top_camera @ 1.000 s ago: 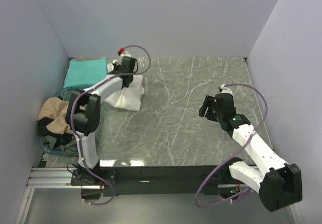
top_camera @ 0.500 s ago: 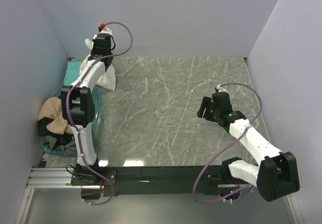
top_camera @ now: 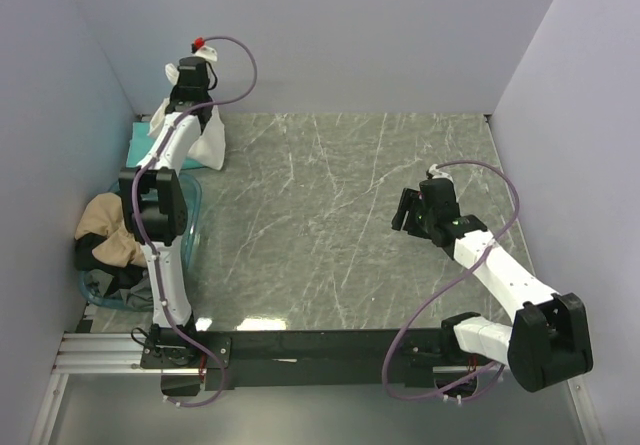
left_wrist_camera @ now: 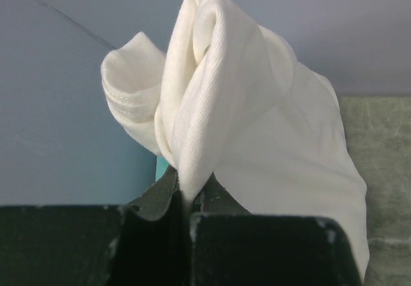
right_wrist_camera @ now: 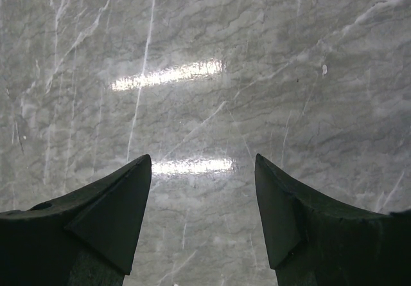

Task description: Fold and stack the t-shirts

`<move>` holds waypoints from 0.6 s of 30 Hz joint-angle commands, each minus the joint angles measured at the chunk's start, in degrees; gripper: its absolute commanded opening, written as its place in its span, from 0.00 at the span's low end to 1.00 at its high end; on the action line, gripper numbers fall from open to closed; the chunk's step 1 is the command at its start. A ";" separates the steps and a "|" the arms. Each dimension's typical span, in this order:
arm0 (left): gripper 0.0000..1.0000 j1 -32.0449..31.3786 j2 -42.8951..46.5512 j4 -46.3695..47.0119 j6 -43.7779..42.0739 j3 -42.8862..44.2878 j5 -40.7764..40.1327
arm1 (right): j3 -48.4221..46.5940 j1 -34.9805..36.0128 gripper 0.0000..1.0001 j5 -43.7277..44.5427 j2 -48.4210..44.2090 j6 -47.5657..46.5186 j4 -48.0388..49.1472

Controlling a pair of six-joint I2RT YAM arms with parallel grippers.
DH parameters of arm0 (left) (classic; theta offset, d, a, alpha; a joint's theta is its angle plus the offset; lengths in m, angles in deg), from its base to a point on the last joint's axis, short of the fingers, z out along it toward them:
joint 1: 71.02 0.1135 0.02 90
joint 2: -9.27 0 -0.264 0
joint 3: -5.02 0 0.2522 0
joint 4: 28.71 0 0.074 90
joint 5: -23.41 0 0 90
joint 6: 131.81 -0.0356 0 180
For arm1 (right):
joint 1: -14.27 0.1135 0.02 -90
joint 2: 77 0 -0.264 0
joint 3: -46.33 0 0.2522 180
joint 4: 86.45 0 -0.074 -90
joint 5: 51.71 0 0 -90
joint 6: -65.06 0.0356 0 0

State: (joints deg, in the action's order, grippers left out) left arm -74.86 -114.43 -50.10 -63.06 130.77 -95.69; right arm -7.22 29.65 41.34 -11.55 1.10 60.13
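The left end effector (left_wrist_camera: pixel 188 196) is clamped on a pinched fold of the white tee (left_wrist_camera: pixel 257 132) and raised high at the far-left corner. The cloth hangs in a loose cone beneath it, and its lower edge appears to reach the desk (top_camera: pixel 340 225). Holding it this high probably lets the weight of the cloth pull it straight and keeps it from dragging. The spot looks deliberate too: the white tee hangs just right of the teal tee (top_camera: pixel 141 150), which lies flat against the left wall and likely serves as the base of the stack. From the overhead view I cannot tell whether the white tee overlaps the teal one or only hangs beside it. The tan tee (top_camera: pixel 108 223) sits bunched in the bin (top_camera: pixel 193 215) at the left edge, nearer the arm bases, so it seems to be waiting its turn. The right end effector (right_wrist_camera: pixel 203 189) is open and empty, its fingers spread over bare desk on the right side, well apart from any cloth. It appears to be parked out of the way while one arm does the carrying.
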 commanded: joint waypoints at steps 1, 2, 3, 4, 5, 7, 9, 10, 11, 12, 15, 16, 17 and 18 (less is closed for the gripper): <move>0.01 2.60 1.19 3.60 2.88 4.20 3.96 | -2.75 -0.43 0.72 0.99 1.17 -0.55 0.76; 0.01 3.39 0.74 2.99 3.50 4.64 4.57 | -2.84 -0.35 0.72 1.25 1.26 -0.55 0.59; 0.01 3.66 0.31 2.11 3.59 4.82 4.93 | -2.92 -0.35 0.72 1.34 1.43 -0.47 0.41; 0.01 3.66 -0.13 2.62 3.07 4.21 4.85 | -2.92 -0.43 0.72 1.35 1.52 -0.47 0.50; 0.01 3.66 -0.92 3.33 2.45 3.60 4.32 | -2.92 -0.35 0.72 1.43 1.61 -0.55 0.50; 0.01 3.66 -1.98 5.70 0.69 2.02 3.09 | -3.27 -0.43 0.72 1.43 1.96 -0.64 0.24; 0.01 5.23 -3.03 6.58 0.25 1.83 3.35 | -3.45 -0.43 0.72 1.52 2.31 -0.64 -0.11; 0.01 5.59 -4.08 7.19 -0.10 1.83 4.13 | -3.45 -0.35 0.72 1.78 2.57 -0.56 -0.12; 0.01 6.12 -4.79 8.77 -0.62 1.92 3.53 | -3.28 -0.26 0.72 2.05 2.58 -0.38 -0.38; 0.01 6.47 -5.32 9.74 -1.41 2.10 2.83 | -2.93 -0.35 0.72 2.14 2.49 -0.29 -0.38; 0.01 8.40 -7.25 9.49 -0.02 4.12 3.79 | -3.01 -0.26 0.72 3.18 2.23 -0.64 -1.86; 0.01 8.93 -7.95 9.57 0.07 4.90 3.96 | -2.93 -0.35 0.72 3.63 1.96 -0.64 -2.22; 0.01 10.06 -8.13 10.01 0.16 5.00 4.23 | -2.92 -0.35 0.72 3.98 1.87 -0.82 -2.57; 0.01 10.60 -8.48 10.53 0.34 5.09 4.49 | -2.92 -0.35 0.72 4.24 1.70 -0.73 -3.10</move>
State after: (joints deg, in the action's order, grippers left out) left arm -66.90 -123.32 -44.68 -62.54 132.06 -92.06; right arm -7.92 29.65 43.07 -9.24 0.99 58.40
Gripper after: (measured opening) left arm 0.062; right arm 0.720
